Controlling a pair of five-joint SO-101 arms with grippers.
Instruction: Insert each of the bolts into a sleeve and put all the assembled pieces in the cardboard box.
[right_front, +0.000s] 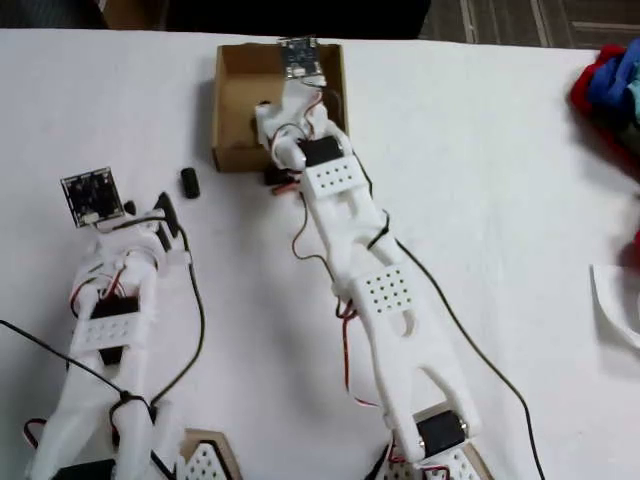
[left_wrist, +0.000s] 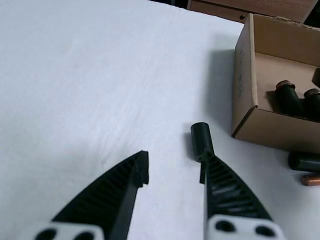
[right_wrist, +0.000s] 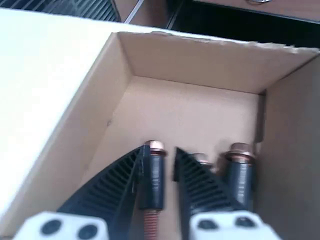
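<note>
Two copper-bolted black sleeves (right_wrist: 240, 175) lie in the brown cardboard box (right_wrist: 200, 65); our right claw (right_wrist: 160, 152), open beside a third sleeve (right_wrist: 152, 180), could nudge them.

The surface (right_front: 500, 150) is plain white. The cardboard box (right_front: 240, 110), at the upper centre of the high view, is plain brown. The left arm (right_front: 110, 330) and the right arm (right_front: 385, 290) are white, with black motor blocks and plates bearing a grid of dots. The wires (right_front: 298, 235) are red and black. The left jaws and the right jaws are black with ribbed inner faces. The loose sleeve (right_front: 190, 182) is black. The assembled piece (right_wrist: 151, 175) combines black with copper-coloured metal. The cloth (right_front: 605, 80), at the upper right, is red and blue.
</note>
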